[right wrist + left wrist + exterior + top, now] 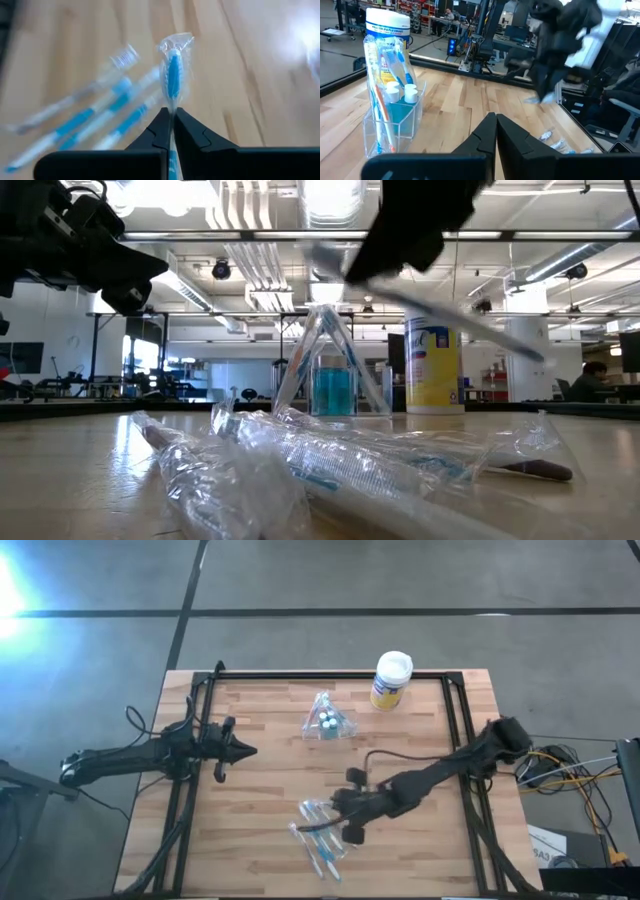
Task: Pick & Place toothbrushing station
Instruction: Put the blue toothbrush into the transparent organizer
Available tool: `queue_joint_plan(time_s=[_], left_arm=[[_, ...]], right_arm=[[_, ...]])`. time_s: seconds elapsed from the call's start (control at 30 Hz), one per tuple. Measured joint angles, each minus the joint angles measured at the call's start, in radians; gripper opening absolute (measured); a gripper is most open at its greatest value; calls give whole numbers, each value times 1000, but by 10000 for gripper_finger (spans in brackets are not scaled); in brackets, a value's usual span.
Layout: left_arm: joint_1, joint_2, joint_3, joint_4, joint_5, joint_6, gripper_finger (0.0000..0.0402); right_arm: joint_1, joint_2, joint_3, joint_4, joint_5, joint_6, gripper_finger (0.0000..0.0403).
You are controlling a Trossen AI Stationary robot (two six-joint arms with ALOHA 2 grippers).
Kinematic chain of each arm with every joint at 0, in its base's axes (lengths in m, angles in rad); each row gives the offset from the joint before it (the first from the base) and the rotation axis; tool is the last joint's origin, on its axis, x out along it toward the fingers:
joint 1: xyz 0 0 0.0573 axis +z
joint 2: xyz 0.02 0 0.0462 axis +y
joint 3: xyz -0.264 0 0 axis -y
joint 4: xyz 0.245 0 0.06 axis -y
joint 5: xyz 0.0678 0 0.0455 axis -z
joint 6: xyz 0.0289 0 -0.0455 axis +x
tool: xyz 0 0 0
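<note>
The right tool (170,116) is clamped on a wrapped blue toothbrush (173,75), pinched just below the head so the handle juts clear — a hold that probably suits dropping it upright into the toothbrushing station (328,720). That clear cup stands mid-counter, beside the yellow canister (391,680), already holding brushes and tubes. More wrapped toothbrushes (318,836) lie just below the right tool. The left tool (240,751) waits at the counter's (270,790) left side, fingers pressed together — empty.

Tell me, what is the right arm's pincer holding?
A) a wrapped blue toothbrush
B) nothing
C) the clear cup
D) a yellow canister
A: the right pincer is shut on a wrapped blue toothbrush, raised above the others lying on the table.
</note>
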Motion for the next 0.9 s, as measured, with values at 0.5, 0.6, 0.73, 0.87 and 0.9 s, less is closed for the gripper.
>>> queue_joint_plan(time_s=[0.5, 0.6, 0.73, 0.87, 0.9], left_arm=[[1, 1, 0, 8, -12, 10, 16], [1, 1, 0, 8, -21, 21, 14], [1, 2, 0, 8, -39, 27, 14], [1, 2, 0, 8, -39, 50, 16], [1, 2, 0, 8, -40, 54, 16]], right_arm=[[-38, -655, -550, 576, 4, -347, 8], [-72, -804, -678, 657, 1, -363, 8], [-124, -991, -838, 720, -12, -377, 8], [-182, -1141, -963, 814, -102, -357, 8], [-194, -1171, -990, 834, -108, -348, 8]])
